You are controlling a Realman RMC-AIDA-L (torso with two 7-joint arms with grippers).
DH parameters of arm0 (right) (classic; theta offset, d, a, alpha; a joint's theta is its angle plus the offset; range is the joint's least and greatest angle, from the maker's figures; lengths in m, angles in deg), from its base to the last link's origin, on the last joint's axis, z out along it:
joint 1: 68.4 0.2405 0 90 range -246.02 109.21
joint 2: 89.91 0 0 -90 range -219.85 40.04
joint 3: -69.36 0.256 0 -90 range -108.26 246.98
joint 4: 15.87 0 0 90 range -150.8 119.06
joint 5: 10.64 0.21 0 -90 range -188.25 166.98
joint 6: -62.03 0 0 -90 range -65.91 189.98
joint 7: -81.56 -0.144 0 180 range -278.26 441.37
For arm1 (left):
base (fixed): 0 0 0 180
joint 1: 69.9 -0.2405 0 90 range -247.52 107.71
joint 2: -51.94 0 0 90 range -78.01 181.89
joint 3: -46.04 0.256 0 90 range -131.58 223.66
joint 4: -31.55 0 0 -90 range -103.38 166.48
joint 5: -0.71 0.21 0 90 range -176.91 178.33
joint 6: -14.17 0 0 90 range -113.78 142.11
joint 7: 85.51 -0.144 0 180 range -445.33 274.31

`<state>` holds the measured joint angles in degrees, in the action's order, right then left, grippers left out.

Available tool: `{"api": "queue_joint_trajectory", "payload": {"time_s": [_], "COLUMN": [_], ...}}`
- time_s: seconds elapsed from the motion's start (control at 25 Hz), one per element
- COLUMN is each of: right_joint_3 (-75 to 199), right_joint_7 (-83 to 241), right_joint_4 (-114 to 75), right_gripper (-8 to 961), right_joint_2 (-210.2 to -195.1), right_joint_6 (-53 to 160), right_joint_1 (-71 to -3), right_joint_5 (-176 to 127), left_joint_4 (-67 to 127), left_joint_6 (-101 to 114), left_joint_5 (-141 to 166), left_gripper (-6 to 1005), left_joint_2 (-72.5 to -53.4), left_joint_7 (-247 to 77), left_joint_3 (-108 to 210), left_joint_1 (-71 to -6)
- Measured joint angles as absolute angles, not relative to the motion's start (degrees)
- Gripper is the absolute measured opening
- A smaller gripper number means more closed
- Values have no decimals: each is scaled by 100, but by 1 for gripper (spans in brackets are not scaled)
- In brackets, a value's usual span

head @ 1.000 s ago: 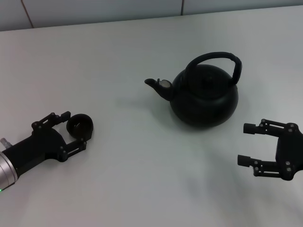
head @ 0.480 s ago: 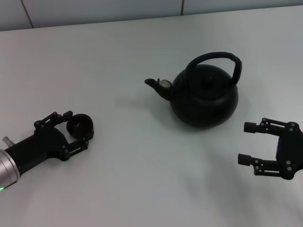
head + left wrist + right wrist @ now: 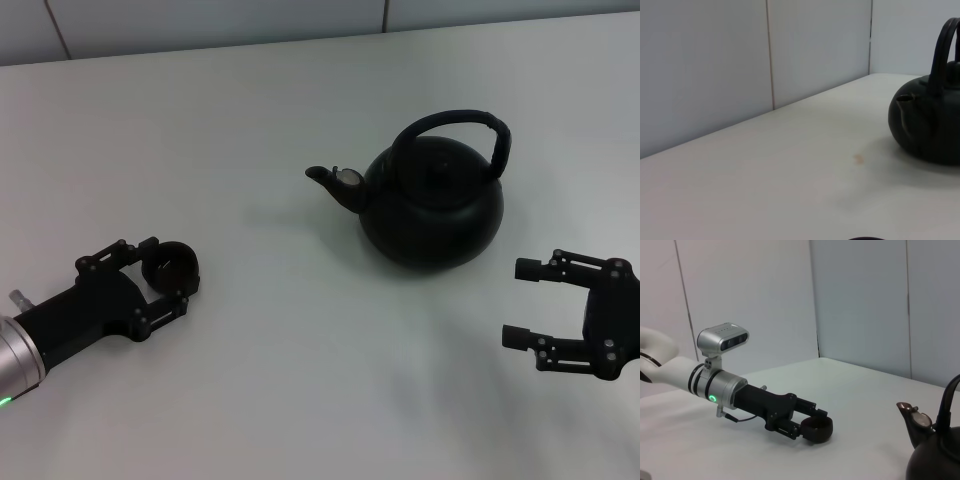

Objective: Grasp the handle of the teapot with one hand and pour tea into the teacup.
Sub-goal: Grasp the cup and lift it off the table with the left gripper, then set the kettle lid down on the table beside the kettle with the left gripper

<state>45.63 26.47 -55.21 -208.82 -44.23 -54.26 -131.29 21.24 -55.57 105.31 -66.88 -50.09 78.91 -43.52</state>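
**Teapot sits just ahead of the open right gripper**

The teapot [image 3: 432, 200] stands on the white table [image 3: 280, 380], spout toward the robot's left, its arched handle [image 3: 470, 125] running left to right over the lid. The right gripper [image 3: 512, 303] is the nearer hand, fingers spread wide and empty, the handle lying forward of it and higher. The left gripper [image 3: 172, 272] has its fingers around the teacup [image 3: 170, 267], well left of the spout.
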Motion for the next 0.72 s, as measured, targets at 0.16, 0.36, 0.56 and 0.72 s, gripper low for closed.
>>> {"api": "queue_joint_trajectory", "payload": {"time_s": [0.16, 0.36, 0.56, 0.72], "right_joint_3": [4563, 4563, 4563, 4563], "right_joint_7": [2656, 2666, 2665, 2665], "right_joint_4": [-5506, -5506, -5506, -5507], "right_gripper": [775, 775, 775, 775], "right_joint_2": [-20882, -20882, -20881, -20882], "right_joint_6": [-4423, -4419, -4425, -4429], "right_joint_1": [-5422, -5411, -5403, -5400], "right_joint_5": [-13129, -13129, -13129, -13129], "left_joint_4": [2127, 2392, 2947, 3289], "left_joint_6": [-5655, -5796, -5627, -5365], "left_joint_5": [10532, 10529, 10520, 10518], "left_gripper": [690, 691, 692, 700], "left_joint_2": [-6688, -6708, -6720, -6723], "left_joint_7": [-5009, -5010, -5155, -5325], "left_joint_3": [7891, 7889, 7792, 7713], "left_joint_1": [-4352, -4067, -3551, -3266]}}
